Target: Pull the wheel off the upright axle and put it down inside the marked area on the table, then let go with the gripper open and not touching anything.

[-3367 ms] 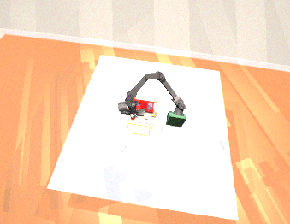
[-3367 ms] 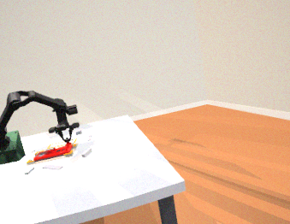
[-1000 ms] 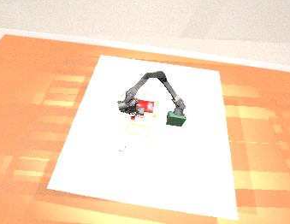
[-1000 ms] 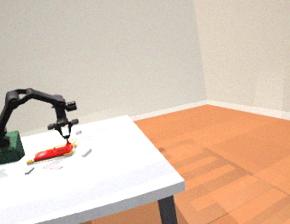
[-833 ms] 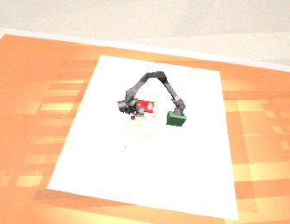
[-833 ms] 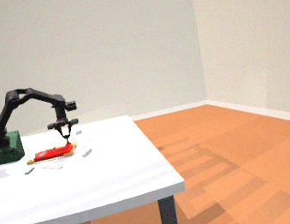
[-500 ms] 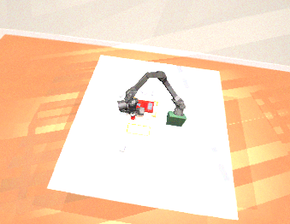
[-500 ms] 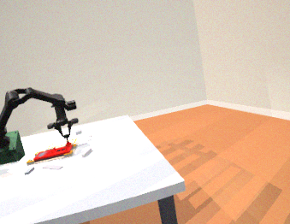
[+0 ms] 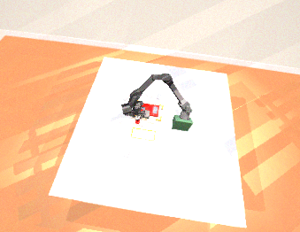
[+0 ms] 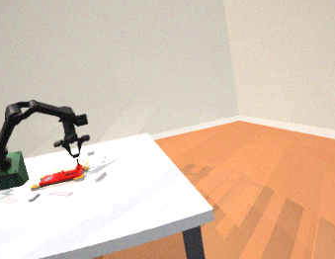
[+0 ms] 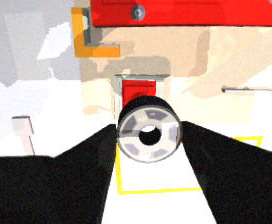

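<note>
The white table [image 9: 172, 174] carries the red car body [image 9: 151, 110] with the yellow-outlined marked area [image 9: 142, 134] just beside it, so the carry is short. The gripper [image 11: 148, 137] has its jaws clamped on the wheel [image 11: 148, 135], held above the red axle mount with its hub hole showing empty, so it appears to be off the axle.

wheel and marked area, state at this frame

wheel [image 11: 149, 134]: black tyre, grey hub with darker segments around an open centre bore. it sits clamped between the two dark fingers of the tool [image 11: 149, 137], hub face turned to the wrist camera. bore is empty, nothing through it. marked area [image 11: 127, 186]: thin yellow rectangular outline on the white tabletop [image 11: 56, 105], seen below and behind the wheel in the wrist view. in the top view the outline [image 9: 142, 134] lies just beside the red base [image 9: 150, 110].
</note>
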